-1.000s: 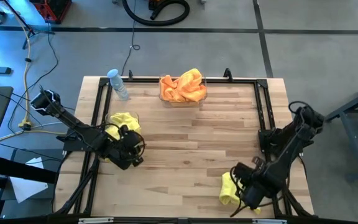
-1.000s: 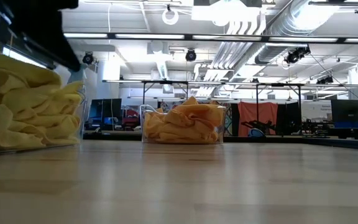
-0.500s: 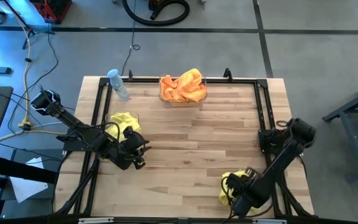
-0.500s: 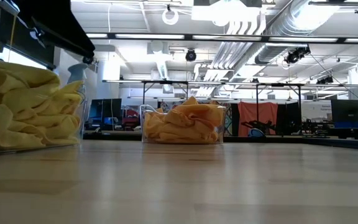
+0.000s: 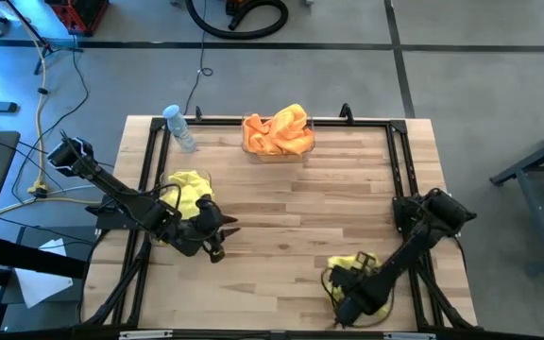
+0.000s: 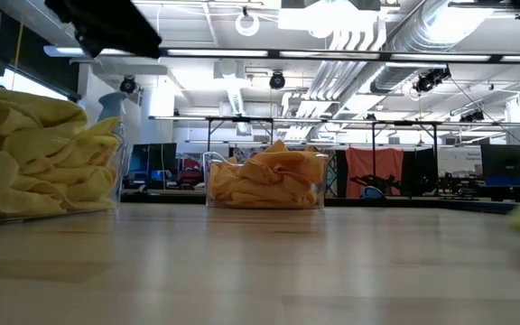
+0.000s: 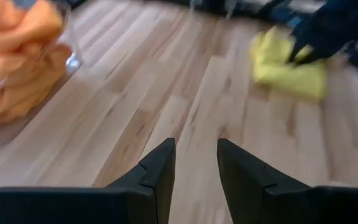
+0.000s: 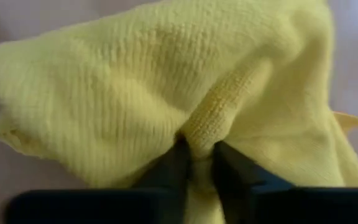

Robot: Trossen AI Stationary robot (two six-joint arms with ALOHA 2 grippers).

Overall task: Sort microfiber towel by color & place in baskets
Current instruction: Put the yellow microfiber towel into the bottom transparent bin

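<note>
One yellow towel (image 5: 352,267) lies bunched on the table near its front right, and my right gripper (image 5: 341,297) stands over it, shut on it. In the right wrist view the towel (image 8: 135,81) fills the picture. The left wrist view shows the same towel (image 7: 288,62) far off. My left gripper (image 7: 194,149) hovers open and empty beside the clear basket of yellow towels (image 5: 188,186) at the table's left. The clear basket of orange towels (image 5: 277,132) stands at the far edge. My right gripper pinches a raised fold (image 8: 207,121) of the yellow towel between its two fingers (image 8: 173,163), coming from above and pointing down. The cloth spreads out around the fold. The rest of the towel lies on the table.
A clear water bottle (image 5: 179,127) stands at the far left corner. Black frame rails (image 5: 397,161) run along the table's left, far and right sides. Bare wood (image 5: 291,217) lies between the two arms.
My right gripper has come down and toward the table's left onto the yellow towel, which is now bunched up under it. My left gripper has shifted a little toward the table's right, away from the yellow basket, and tipped its fingers up toward level.
</note>
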